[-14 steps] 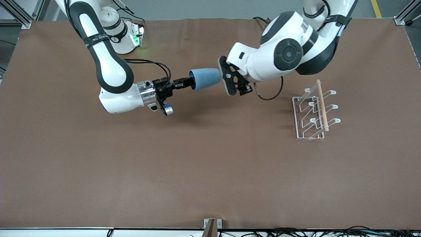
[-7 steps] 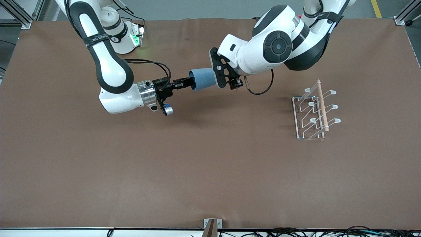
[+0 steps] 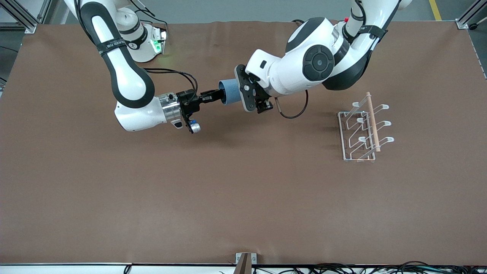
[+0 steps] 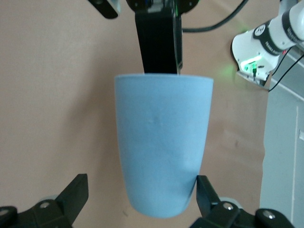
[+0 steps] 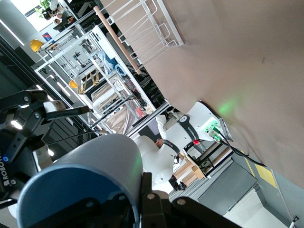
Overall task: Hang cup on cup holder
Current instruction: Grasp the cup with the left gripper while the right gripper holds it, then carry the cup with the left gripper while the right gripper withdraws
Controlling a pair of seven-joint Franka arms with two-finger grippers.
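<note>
Since a second ago the left arm has swung in from the cup holder's side, and its left gripper [image 3: 239, 89] now covers the closed end of the small light-blue tapered plastic cup [image 3: 228, 91], hiding that half in the front view. From the left wrist, its fingers [image 4: 76, 194] stand spread wide either side of the cup's [image 4: 162, 142] closed end; whether they touch is unclear. The right gripper [image 3: 215, 96] holds the cup sideways in the air above the brown table [image 3: 243, 190], clamped on the rim. The white wire cup holder with a wooden rod [image 3: 363, 127] stands well apart, toward the left arm's end.
</note>
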